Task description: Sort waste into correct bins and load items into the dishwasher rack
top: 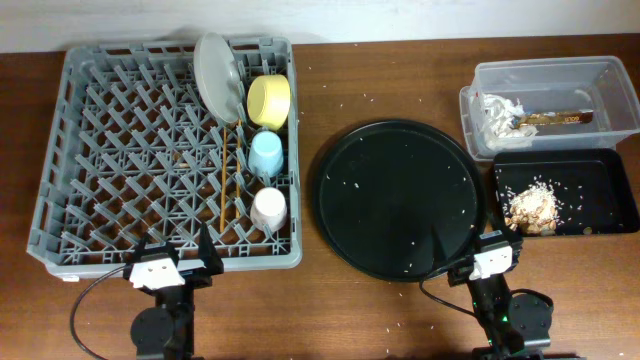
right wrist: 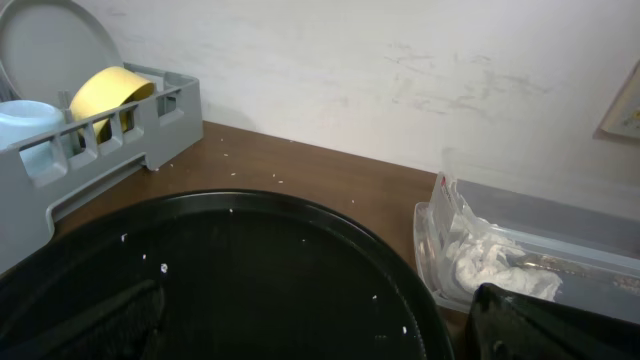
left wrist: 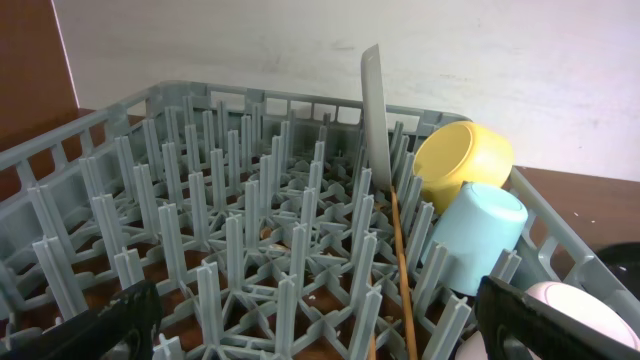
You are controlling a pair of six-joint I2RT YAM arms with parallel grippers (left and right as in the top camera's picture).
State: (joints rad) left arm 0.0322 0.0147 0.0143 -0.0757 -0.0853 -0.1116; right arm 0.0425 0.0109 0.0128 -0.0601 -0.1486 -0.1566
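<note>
Left pincer (top: 174, 250): spread; large grey plastic grid rack (top: 120, 150) just ahead.
Right pincer (top: 498, 243): spread; round black tray (top: 395, 200) just ahead.
Surface: brown wooden table (top: 330, 320), crumb-speckled.
Room: white wall (right wrist: 400, 80).

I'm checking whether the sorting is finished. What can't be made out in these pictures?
- Chopsticks: overhead, thin among the rack pegs; count unclear.
- Pinkish-white cup: left wrist, cut off by the frame edge and partly behind one of the left fingers.
- Wrapper: right wrist, blurred behind the clear tub wall.
- Food scraps: outside both wrist views.
</note>
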